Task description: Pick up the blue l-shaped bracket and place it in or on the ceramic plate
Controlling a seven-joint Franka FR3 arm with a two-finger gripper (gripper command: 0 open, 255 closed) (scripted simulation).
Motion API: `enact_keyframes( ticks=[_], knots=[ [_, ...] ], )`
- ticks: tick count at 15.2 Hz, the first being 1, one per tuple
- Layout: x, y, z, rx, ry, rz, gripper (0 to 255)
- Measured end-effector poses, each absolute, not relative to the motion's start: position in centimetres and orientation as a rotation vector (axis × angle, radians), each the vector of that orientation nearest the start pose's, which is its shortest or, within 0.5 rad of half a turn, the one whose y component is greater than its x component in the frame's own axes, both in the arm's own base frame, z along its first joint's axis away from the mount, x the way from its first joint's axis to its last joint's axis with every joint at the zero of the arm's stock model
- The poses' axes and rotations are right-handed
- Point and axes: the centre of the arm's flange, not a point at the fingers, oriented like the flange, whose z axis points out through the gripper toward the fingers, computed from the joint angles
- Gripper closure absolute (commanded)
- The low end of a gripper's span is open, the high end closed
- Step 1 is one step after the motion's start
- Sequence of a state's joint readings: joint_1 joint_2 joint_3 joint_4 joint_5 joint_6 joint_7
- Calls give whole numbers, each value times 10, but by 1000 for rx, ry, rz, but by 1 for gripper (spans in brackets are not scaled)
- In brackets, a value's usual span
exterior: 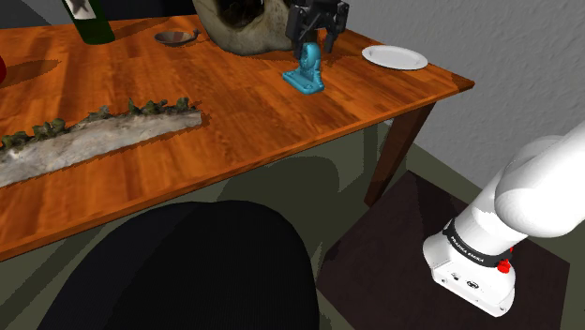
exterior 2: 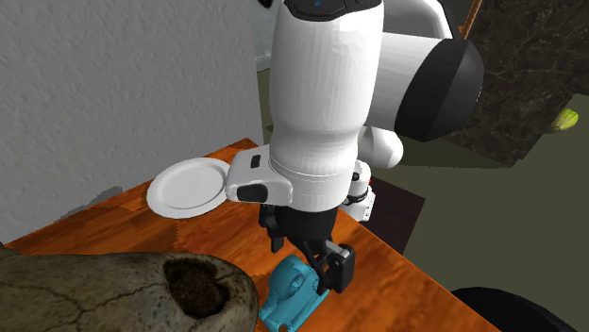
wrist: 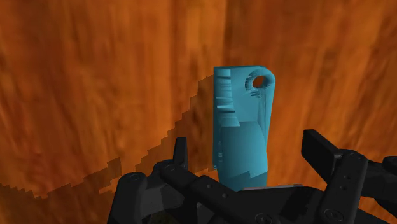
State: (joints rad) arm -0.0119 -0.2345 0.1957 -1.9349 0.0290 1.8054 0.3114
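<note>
Blue bracket (wrist: 240,108) between spread pincer (wrist: 248,143), holed end pointing away.

Wooden table (exterior: 244,112), blue bracket (exterior: 306,73), white plate (exterior: 395,57), dark bottle (exterior: 89,21), small bowl (exterior: 175,37)

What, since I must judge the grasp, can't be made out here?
Shoulder view: top of the blue L-shaped bracket, overlapped by the gripper.
Second exterior view: bracket's base, cut by the bottom edge.
Wrist view: bracket's near end, behind the gripper's body.
Shoulder view: dark bottle, cut by the top edge.
</note>
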Motion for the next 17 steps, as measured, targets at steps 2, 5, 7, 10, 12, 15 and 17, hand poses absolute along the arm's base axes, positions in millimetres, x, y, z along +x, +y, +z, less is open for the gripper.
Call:
enact_keyframes(
  ticks=[2,5,7,10,12,15,17],
  knots=[
    [488,102,592,-3122,213,-160,255],
    [487,102,594,-3121,213,-164,255],
    [488,102,593,-3122,213,-161,255],
    [488,102,593,-3122,213,-162,255],
    [488,103,599,-3122,213,-160,255],
    [487,102,613,-3122,213,-159,255],
    [488,102,624,-3122,213,-159,255]
  ],
)
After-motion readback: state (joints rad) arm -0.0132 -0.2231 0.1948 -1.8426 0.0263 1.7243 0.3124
